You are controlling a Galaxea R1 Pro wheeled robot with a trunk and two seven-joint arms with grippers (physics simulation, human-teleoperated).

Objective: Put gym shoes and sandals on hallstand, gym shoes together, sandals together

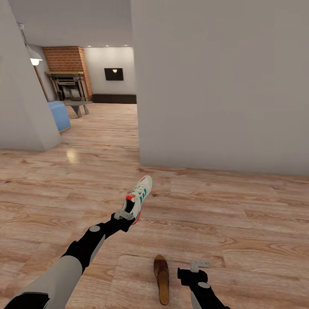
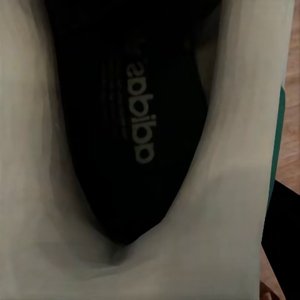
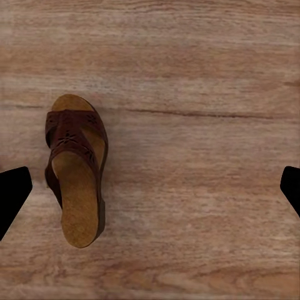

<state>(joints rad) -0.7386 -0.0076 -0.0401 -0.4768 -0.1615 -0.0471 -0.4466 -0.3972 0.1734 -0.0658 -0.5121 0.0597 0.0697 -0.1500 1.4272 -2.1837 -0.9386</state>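
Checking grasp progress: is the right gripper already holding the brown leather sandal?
No; the brown leather sandal lies flat on the wood-plank floor, beside the open right gripper, untouched.

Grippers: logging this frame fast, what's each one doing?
Left gripper: at the sneaker's heel; holding it.
Right gripper: open, empty, beside the sandal on the floor.

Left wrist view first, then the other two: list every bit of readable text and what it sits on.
"adidas", pale letters on the dark insole of the sneaker that the left hand holds; in the left wrist view it reads rotated.
A fine line of print beside that word: too small and blurred to read.
Sandal: cut-out pattern on the strap, no lettering.
Dark wall panel in the far room: no readable text.
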